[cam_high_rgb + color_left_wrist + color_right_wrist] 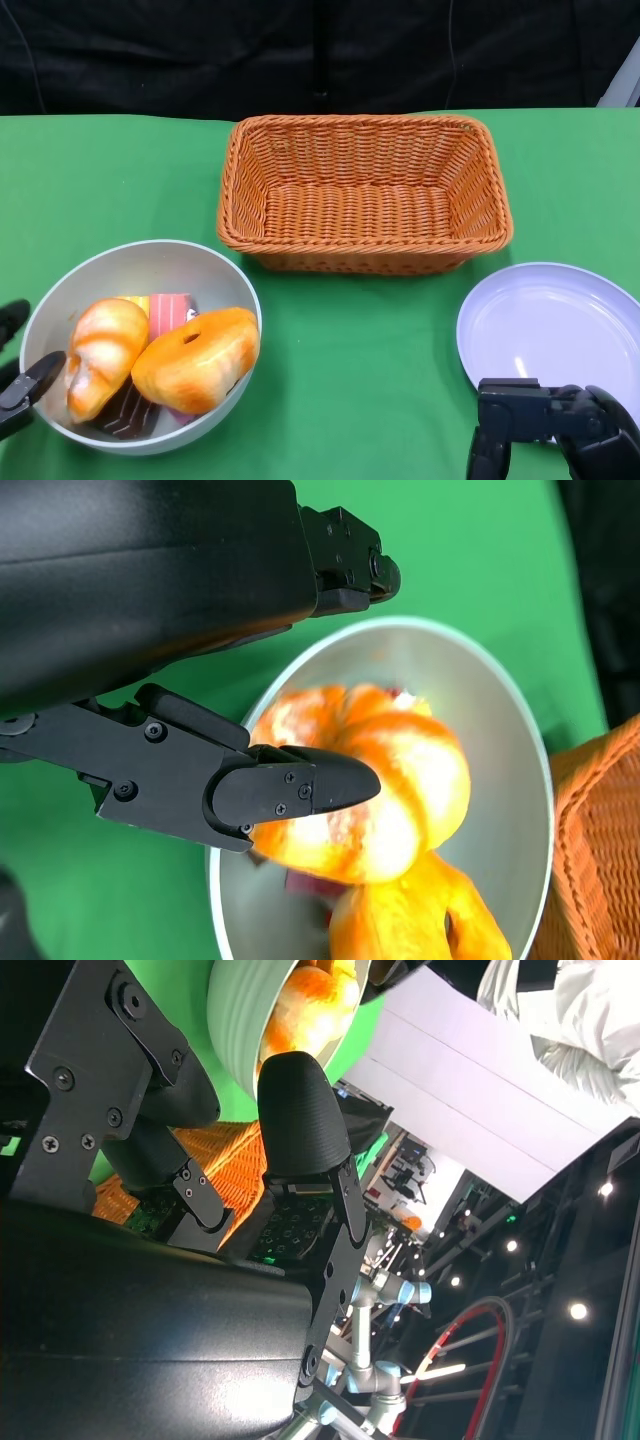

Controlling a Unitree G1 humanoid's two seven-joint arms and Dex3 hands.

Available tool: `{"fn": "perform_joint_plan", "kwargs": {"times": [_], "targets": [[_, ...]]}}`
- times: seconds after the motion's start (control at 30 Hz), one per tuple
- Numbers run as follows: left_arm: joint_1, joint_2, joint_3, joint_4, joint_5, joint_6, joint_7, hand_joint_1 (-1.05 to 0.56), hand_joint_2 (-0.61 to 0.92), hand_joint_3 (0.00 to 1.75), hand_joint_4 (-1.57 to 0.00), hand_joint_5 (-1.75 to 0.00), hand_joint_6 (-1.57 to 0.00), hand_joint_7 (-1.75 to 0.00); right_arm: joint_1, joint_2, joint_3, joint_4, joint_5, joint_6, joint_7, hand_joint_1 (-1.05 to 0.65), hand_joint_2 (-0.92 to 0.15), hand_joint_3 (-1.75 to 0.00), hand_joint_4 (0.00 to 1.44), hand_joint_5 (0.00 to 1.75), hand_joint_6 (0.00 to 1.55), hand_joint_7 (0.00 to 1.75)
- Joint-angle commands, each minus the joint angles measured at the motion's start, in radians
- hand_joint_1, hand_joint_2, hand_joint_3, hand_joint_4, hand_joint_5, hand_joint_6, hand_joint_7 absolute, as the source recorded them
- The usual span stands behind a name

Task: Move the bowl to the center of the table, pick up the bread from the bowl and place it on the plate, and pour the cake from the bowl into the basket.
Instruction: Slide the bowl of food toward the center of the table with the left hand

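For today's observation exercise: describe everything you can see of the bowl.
The bowl is round and deep, pale grey with a ribbed outer wall and a thin rim. It stands upright on the green table, at its front left, apart from the basket. It holds two orange-brown breads over a striped cake. The left hand has a finger at the left rim; real contact cannot be told.

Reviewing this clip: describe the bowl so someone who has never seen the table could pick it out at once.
On the green table, look to the near left corner, in front of the woven orange basket and across from the plate. The bowl is the deep, round, pale grey one by the left hand. Unlike the basket and plate, which hold nothing, it holds bread and cake.
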Motion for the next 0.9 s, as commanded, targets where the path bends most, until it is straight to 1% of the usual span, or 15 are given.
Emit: {"fn": "perform_joint_plan", "kwargs": {"times": [0.03,0.17,0.27,0.37,0.57,0.73,0.9], "targets": [[-0.039,0.006,0.033,0.038,-0.089,0.099,-0.032,-0.58,0.92,0.53,0.00,0.00,0.00,0.00,0.017,-0.004,0.015,-0.024,-0.041,-0.024,0.008,0.21,-0.04,-1.75,1.07,1.75,1.02,1.47],[-0.074,0.011,0.028,0.064,-0.176,0.199,-0.071,-0.57,0.92,0.58,0.00,0.00,0.00,0.00,0.019,-0.004,0.017,-0.027,-0.037,-0.021,0.011,0.20,-0.05,-1.75,1.07,1.75,1.01,1.48],[-0.086,0.006,0.031,0.056,-0.232,0.252,-0.089,-0.60,0.92,0.60,0.00,0.00,0.00,0.00,0.021,-0.003,0.017,-0.031,-0.039,-0.017,0.013,0.19,-0.05,-1.75,1.07,1.75,1.01,1.48],[-0.091,-0.010,0.037,0.034,-0.285,0.295,-0.087,-0.63,0.92,0.56,0.00,0.00,0.00,0.00,0.020,-0.001,0.018,-0.030,-0.039,-0.017,0.012,0.19,-0.05,-1.75,1.07,1.75,1.01,1.48],[-0.075,-0.047,0.044,-0.037,-0.360,0.349,-0.061,-0.66,0.92,0.55,0.00,0.00,0.00,0.00,0.020,0.000,0.020,-0.033,-0.043,-0.015,0.012,0.19,-0.05,-1.75,1.06,1.75,1.00,1.48],[-0.058,-0.070,0.042,-0.097,-0.398,0.385,-0.048,-0.69,0.92,0.57,0.00,0.00,0.00,0.00,0.016,0.003,0.019,-0.026,-0.051,-0.026,0.008,0.19,-0.05,-1.75,1.06,1.75,1.00,1.48],[-0.047,-0.097,0.023,-0.149,-0.431,0.431,-0.036,-0.68,0.92,0.59,0.00,0.00,0.00,0.00,0.022,0.005,0.019,-0.034,-0.049,-0.020,0.008,0.20,-0.04,-1.75,1.07,1.75,1.00,1.48]]}}
